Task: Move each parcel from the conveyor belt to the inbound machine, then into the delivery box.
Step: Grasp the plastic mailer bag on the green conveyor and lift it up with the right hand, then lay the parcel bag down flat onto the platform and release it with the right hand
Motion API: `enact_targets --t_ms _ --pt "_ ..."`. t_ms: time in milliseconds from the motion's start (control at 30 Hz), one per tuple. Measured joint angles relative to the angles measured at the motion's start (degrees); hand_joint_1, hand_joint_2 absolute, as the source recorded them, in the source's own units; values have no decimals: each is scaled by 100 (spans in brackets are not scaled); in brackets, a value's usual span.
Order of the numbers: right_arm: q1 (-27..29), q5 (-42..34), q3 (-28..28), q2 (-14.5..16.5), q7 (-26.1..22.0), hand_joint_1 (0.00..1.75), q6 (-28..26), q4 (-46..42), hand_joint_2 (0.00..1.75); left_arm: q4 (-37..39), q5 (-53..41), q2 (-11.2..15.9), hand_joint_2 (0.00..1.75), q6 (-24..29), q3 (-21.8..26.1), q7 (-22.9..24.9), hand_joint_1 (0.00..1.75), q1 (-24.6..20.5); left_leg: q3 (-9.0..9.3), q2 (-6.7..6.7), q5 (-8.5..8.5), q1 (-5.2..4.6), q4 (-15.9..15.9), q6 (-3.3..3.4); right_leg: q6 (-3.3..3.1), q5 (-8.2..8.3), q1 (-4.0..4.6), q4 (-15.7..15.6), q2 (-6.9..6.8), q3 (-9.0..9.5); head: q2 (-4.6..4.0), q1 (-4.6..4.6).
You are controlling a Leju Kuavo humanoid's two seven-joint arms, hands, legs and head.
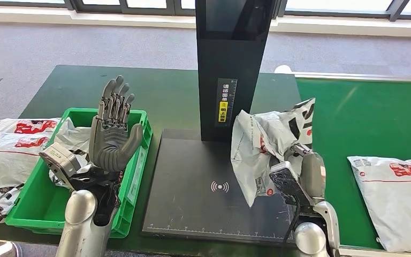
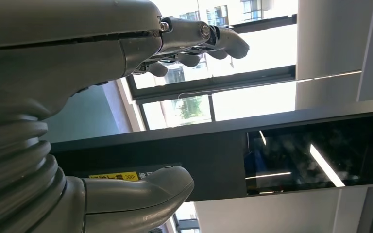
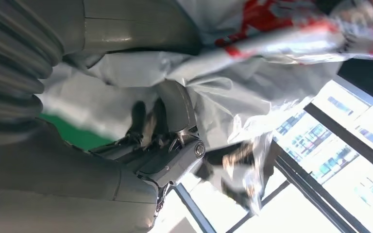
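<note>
Silver arms, grey ribbed wrist covers, grey-fingered left hand.

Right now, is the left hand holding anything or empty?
Empty: the left hand is raised above the green bin with fingers spread, nothing in it. The right hand is letting go of the parcel.

I see a crumpled white parcel with red and black print, upright right of centre over the black inbound machine base. Another white parcel lies flat on the green conveyor belt at lower right; the green delivery box sits lower left.
</note>
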Motion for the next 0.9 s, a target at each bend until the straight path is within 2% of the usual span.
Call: enact_targets --t_ms 400,633,800,900 --pt "-147 -125 1 -56 45 0 197 301 0 -61 -12 9 175 46 0 -2 0 71 -1 -1 0 0 0 0 0 0 0 0 0 -1 1 0" --pt "-155 -1125 69 -81 -412 0 801 242 0 -126 -17 9 175 76 0 0 0 103 0 -1 0 0 0 0 0 0 0 0 -1 0 1 -1" --pt "-156 -1373 81 -90 -550 0 1035 105 0 -150 -17 10 175 91 0 0 0 121 0 -1 0 0 0 0 0 0 0 0 -1 -1 -1 -1" --pt "-146 -1685 86 -93 -825 0 1250 -4 0 -149 -15 11 175 92 0 0 0 122 0 -1 0 0 0 0 0 0 0 0 0 -2 -1 0"
